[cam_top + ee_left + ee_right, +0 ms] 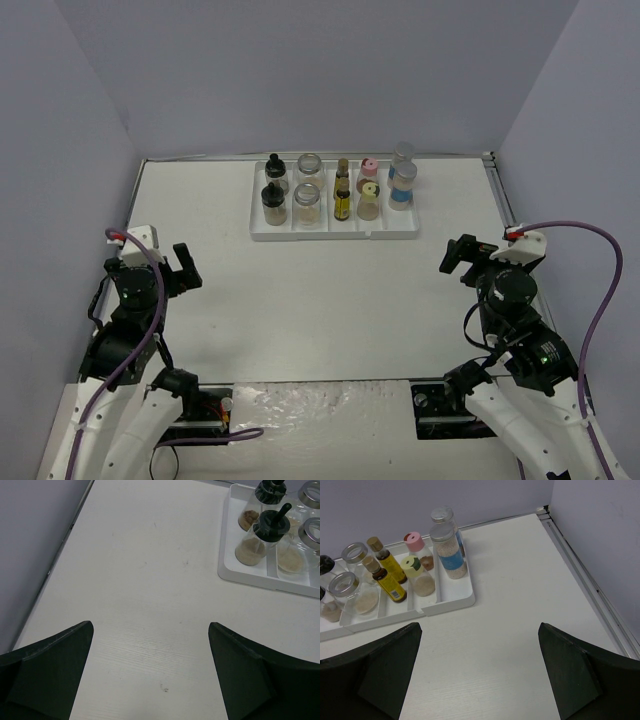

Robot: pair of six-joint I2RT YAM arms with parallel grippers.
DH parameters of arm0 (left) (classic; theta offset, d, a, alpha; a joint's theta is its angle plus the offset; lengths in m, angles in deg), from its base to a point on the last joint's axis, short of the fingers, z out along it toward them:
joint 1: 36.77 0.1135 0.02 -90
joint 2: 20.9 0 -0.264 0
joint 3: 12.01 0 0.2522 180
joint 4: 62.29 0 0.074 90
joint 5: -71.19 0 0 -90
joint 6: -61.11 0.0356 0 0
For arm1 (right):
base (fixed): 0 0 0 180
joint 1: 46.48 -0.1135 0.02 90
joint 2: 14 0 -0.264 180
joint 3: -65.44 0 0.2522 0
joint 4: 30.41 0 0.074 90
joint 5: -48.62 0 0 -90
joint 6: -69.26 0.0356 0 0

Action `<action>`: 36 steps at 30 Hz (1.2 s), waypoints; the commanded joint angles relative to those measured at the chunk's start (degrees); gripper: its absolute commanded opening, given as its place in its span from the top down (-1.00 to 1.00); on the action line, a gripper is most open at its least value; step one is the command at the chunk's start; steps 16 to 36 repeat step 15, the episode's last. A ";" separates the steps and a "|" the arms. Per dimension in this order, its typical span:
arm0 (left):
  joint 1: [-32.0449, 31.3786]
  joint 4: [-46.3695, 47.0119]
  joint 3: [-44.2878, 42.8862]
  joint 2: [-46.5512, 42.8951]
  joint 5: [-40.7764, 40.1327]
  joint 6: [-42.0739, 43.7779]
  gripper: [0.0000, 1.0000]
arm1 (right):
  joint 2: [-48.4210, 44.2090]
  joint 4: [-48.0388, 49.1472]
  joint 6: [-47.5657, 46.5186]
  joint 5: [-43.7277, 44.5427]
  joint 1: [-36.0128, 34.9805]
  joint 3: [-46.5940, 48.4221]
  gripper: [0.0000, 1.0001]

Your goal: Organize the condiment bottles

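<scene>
Left fingers (50, 672): spread wide along the bottom edge of the left wrist frame, released, grasping nothing, with only bare table (150, 580) in the gap. Seen from above, sit at the lower left of the frame, over open table and well apart from any bottle.

Right fingers (375, 672): likewise released and empty, two dark wedges in the bottom corners of the right wrist frame. Seen from above, sit at the right of the frame, at about mid height.

Farther out, toward the top of the overhead frame and just above centre: white divided tray (258, 232), flat on the table, well apart from both pairs of fingers.

Inside the tray: all the condiment bottles (342, 195), upright, two to a lane, one behind the other. Lanes from left to right in the overhead frame:
- black-capped bottles (273, 200) with tan powder at the bottom
- clear jars (308, 200) of tan powder
- amber bottles (343, 168) with tan caps and yellow labels
- pink-capped bottle (369, 168) behind the yellow-capped bottle (369, 195)
- blue-labelled clear bottles (402, 185) with silver lids, tallest of the lot

In the left wrist frame, upper right corner: only the tray's left end, with the black-capped pair and parts of the jars. In the right wrist frame, upper left: nearly the whole row, with the blue-labelled pair nearest the frame's centre.
</scene>
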 commanded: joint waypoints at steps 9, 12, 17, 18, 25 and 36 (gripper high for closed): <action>2.75 4.63 -0.83 0.84 2.90 -0.43 -0.94 | -0.32 3.91 -0.37 1.18 0.14 -0.10 -1.00; 2.78 4.73 -0.74 0.87 2.90 -0.43 -0.94 | -0.37 4.05 -0.43 1.13 0.19 -0.13 -1.00; 2.92 4.68 -0.74 0.87 2.90 -0.43 -0.94 | -0.37 4.08 -0.46 0.95 0.20 -0.16 -1.00; 2.92 4.68 -0.74 0.87 2.90 -0.43 -0.94 | -0.37 4.08 -0.46 0.95 0.20 -0.16 -1.00; 2.92 4.68 -0.74 0.87 2.90 -0.43 -0.94 | -0.37 4.08 -0.46 0.95 0.20 -0.16 -1.00; 2.92 4.68 -0.74 0.87 2.90 -0.43 -0.94 | -0.37 4.08 -0.46 0.95 0.20 -0.16 -1.00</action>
